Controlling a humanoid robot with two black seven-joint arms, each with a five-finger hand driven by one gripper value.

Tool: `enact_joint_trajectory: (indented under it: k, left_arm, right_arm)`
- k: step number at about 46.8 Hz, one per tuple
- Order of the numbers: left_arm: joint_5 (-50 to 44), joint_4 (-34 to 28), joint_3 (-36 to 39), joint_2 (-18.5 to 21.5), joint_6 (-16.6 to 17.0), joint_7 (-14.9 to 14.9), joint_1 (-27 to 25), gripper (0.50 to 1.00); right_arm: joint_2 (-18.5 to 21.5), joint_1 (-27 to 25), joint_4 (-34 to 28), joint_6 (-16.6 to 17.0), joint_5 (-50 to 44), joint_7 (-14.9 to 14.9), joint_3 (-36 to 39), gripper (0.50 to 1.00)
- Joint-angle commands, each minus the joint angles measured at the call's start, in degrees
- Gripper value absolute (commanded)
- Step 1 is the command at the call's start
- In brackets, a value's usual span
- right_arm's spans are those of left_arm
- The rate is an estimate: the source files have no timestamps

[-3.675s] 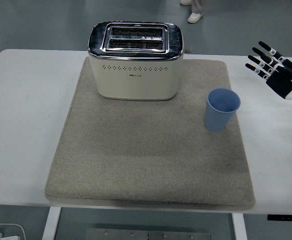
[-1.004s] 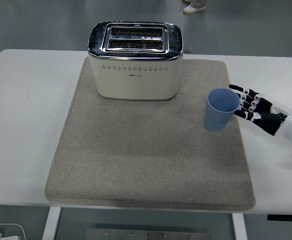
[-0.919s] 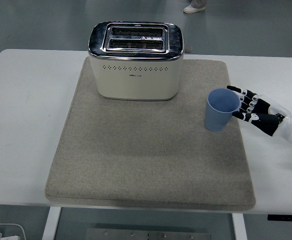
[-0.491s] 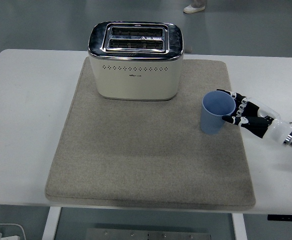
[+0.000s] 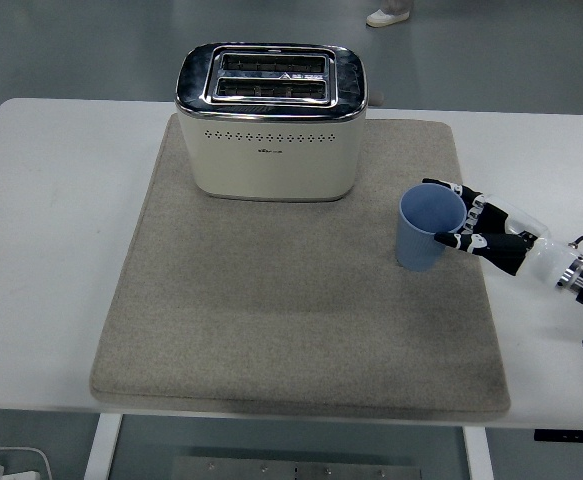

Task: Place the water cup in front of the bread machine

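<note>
Head view: the right hand (image 5: 483, 232) reaches in from the table's right edge, its fingers (image 5: 449, 238) curled around the blue water cup (image 5: 429, 226), which stands upright on the grey mat (image 5: 301, 300) toward that mat's right edge. The cream bread machine (image 5: 271, 120) sits on the mat near the far edge of the white table (image 5: 41, 220), well left of the cup and farther back.
</note>
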Motion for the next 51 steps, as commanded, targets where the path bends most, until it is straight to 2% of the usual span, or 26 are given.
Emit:
enact_joint_trajectory:
  k: [1, 16, 32, 39, 51]
  left_arm:
    - [0.0, 0.02, 0.0, 0.0, 0.0, 0.01, 0.04, 1.0]
    - [0.0, 0.02, 0.0, 0.0, 0.0, 0.01, -0.05, 1.0]
    - [0.0, 0.02, 0.0, 0.0, 0.0, 0.01, -0.05, 1.0]
    - [0.0, 0.02, 0.0, 0.0, 0.0, 0.01, -0.05, 1.0]
    - [0.0, 0.02, 0.0, 0.0, 0.0, 0.01, -0.05, 1.0]
  right_arm:
    - [0.54, 0.22, 0.0, 0.0, -0.07, 0.26, 0.07, 0.93]
    - [0.63, 0.57, 0.0, 0.0, -0.16, 1.93, 0.86, 0.93]
    - [1.33, 0.57, 0.0, 0.0, -1.04, 2.2, 1.22, 0.93]
    - [1.51, 0.4, 0.0, 0.0, -3.24, 4.39, 1.22, 0.93]
    - [1.51, 0.05, 0.0, 0.0, -4.73, 5.18, 1.13, 0.93]
